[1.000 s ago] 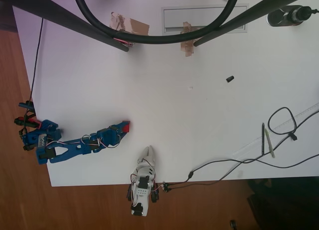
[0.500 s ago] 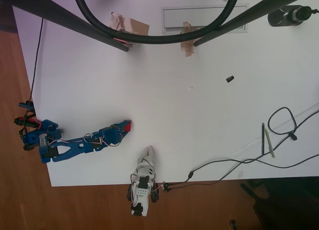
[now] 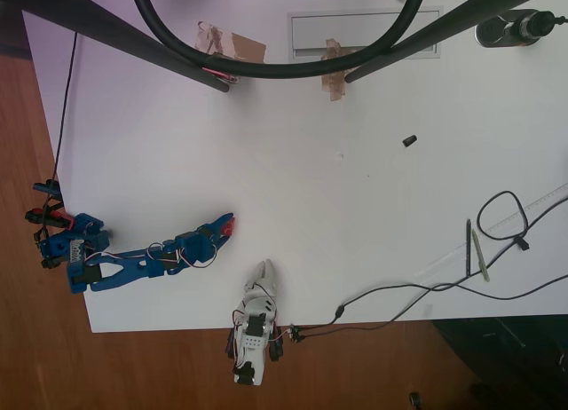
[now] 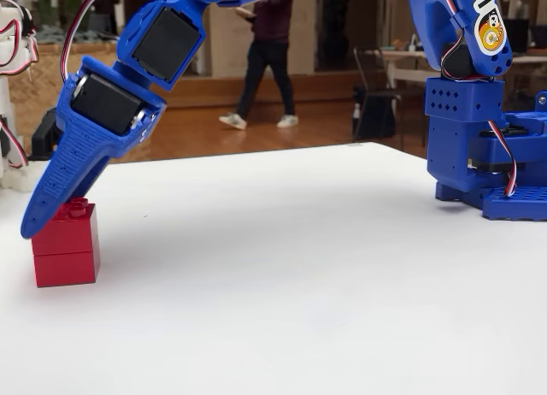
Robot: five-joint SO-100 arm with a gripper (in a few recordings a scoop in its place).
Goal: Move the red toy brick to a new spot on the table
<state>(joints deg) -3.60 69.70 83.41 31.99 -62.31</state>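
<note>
The red toy brick [image 4: 67, 250] stands flat on the white table [image 4: 299, 284], at the left of the fixed view. My blue gripper [image 4: 34, 224] slants down over it, and its tip covers the brick's upper left corner. This view shows one finger side-on, so the jaws' spacing is hidden. In the overhead view the brick [image 3: 230, 220] is a red spot right at the tip of the gripper [image 3: 223, 224], in the lower left part of the table [image 3: 311, 206].
A small black cylinder [image 3: 409, 141] lies right of centre. Cables, a pen [image 3: 469, 248] and a ruler lie at the lower right. Taped patches [image 3: 232, 44] and dark stand bars cross the top. My arm's base [image 4: 487, 138] stands at the right. A person [image 4: 269, 53] walks far behind.
In the overhead view the gripper tip and the red spot at it have hardly moved; the arm looks almost the same.
</note>
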